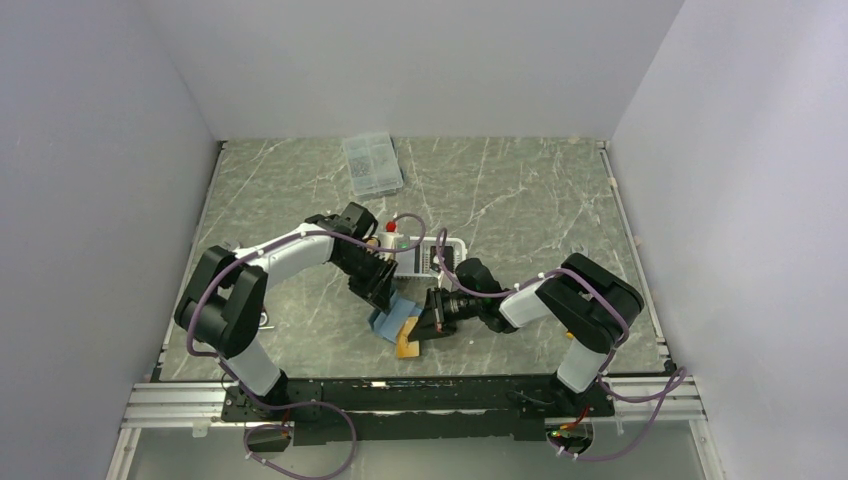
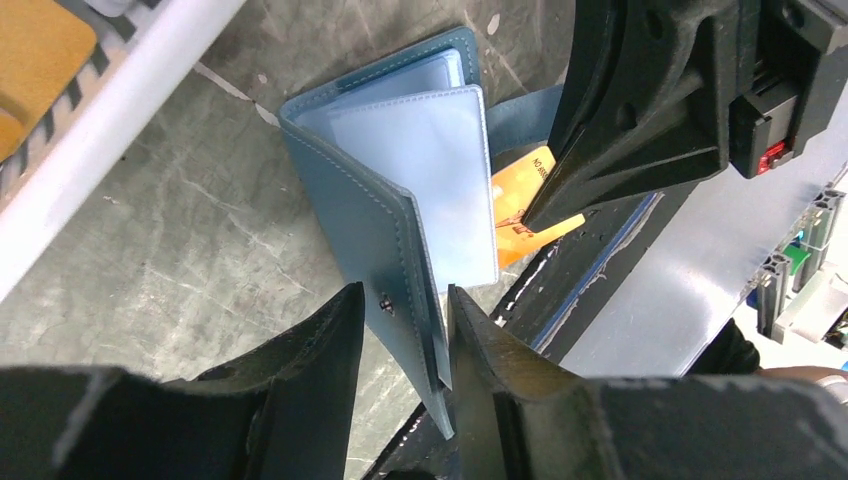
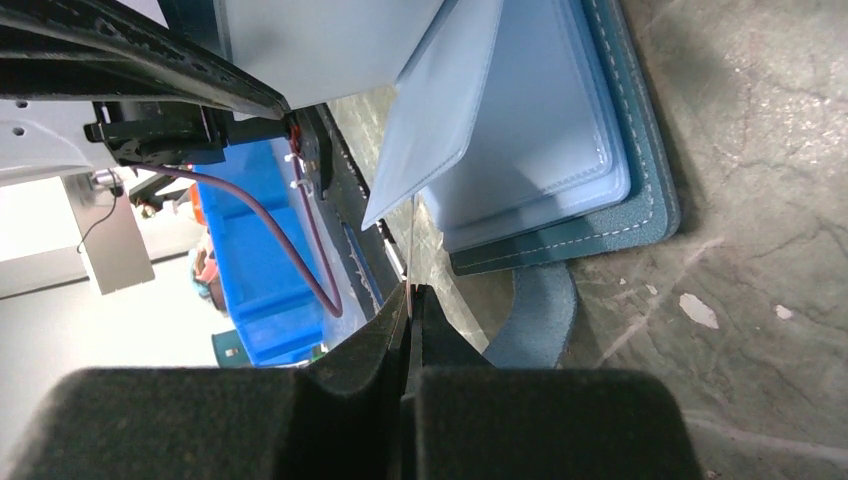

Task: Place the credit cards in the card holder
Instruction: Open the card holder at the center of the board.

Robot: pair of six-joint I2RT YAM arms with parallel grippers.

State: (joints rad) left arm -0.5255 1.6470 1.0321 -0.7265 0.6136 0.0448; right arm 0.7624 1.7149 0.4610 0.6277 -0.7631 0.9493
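On the grey marbled table (image 1: 520, 200) the card holder (image 2: 380, 230) lies open, the left gripper (image 2: 405, 300) opening around its cover. Beside it the right gripper (image 3: 410, 292) pinches the yellow-gold card (image 2: 515, 205); tilted slightly, the card could buckle a sleeve (image 2: 430, 170) rather than enter

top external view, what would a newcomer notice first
Near the front of the table, both hands meet at the teal card holder. The left hand loosely straddles its cover, propping it open. The right hand pinches a yellow-gold card right beside it.
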